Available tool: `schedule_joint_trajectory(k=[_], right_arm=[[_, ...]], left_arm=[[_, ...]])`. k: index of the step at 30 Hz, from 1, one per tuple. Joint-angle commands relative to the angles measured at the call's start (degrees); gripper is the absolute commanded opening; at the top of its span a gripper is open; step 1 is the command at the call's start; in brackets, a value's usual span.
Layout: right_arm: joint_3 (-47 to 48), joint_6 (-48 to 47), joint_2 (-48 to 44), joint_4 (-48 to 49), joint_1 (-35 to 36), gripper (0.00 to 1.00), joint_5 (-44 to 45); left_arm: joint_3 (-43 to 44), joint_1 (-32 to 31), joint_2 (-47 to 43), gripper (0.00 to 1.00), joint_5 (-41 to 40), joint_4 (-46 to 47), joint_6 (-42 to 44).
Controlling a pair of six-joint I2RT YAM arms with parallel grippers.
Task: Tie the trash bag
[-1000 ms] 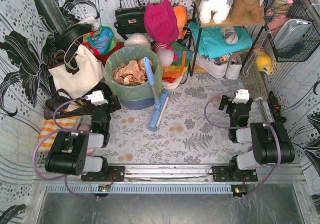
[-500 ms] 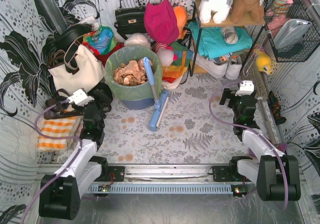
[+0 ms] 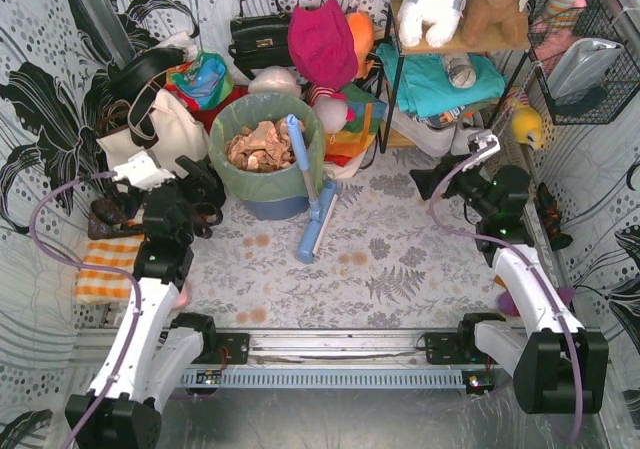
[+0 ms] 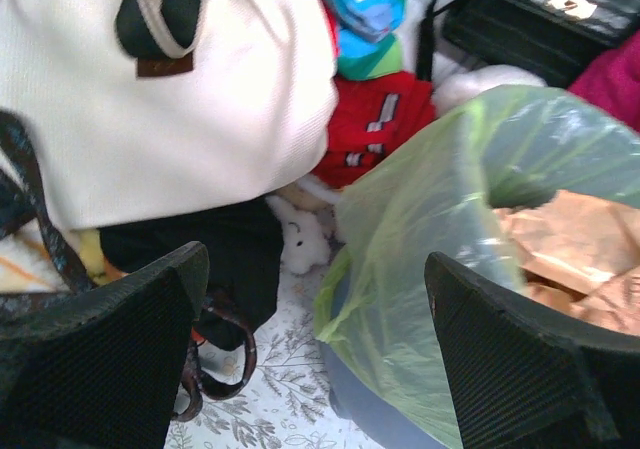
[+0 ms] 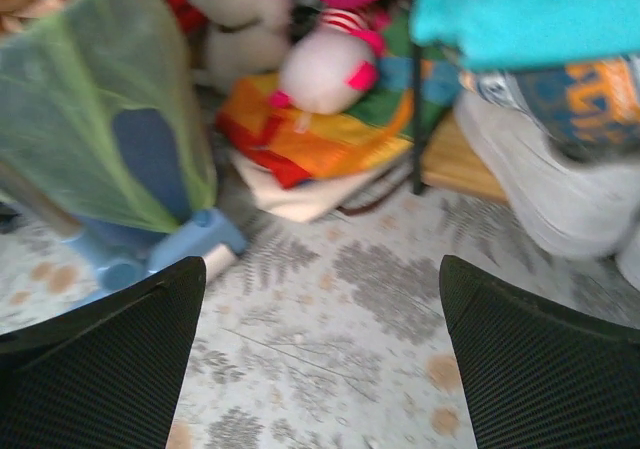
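toward the back left of the fern-patterned table, the trash bag (image 3: 266,129) sits inside a blue-grey round bin (image 3: 275,207). its thin light-green rim is spread wide and folded over the bin's edge. crumpled brown paper (image 3: 262,147) fills it nearly to the top. a blue long-handled tool (image 3: 300,159) leans against the rim, its head down on the table. a cream tote bag (image 3: 150,144) stands just left of the bin.

the left gripper (image 3: 205,191) is near the bin's left side, its fingers spread wide apart and empty. its wrist view looks at the gap between the tote and the bin, the bag's rim off to the right, with no plastic between the fingers. the right gripper (image 3: 425,182) is well apart from the bin on the right. it points towards the bin, also spread wide and holding nothing.

as far as i can judge, the tying has not begun: the mouth is open, and nothing is gathered or knotted. left to do: reach the rim, lift it off the bin's edge, bunch the plastic and knot it.
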Motion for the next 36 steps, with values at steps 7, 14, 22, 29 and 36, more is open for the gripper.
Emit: schedule_joint_trajectory(k=[7,14,22,29,36], right_arm=[[12.0,1.5,4.5,1.9,13.3,0.99,-11.4],[22.0,1.2,10.4,-0.8,22.8,0.94,-5.1],[28.6,-2.0,16.3,-1.2,30.3,0.91,-8.3],[33.5,-5.5,20.4,-1.4,34.7,0.87,-6.6],[38.6,-7.9,26.2,0.0,37.2,0.80,-5.9]], left_arm=[[15.0,-0.3,-1.6,0.98,35.3,-10.2,15.6],[13.5,-0.3,-0.5,0.98,49.7,-6.3,18.9],[9.2,-0.2,-0.7,0.98,60.4,0.7,16.0],[8.1,-0.3,-2.3,0.98,58.7,1.9,13.7],[5.5,-0.3,-5.2,0.98,53.6,1.2,12.7]])
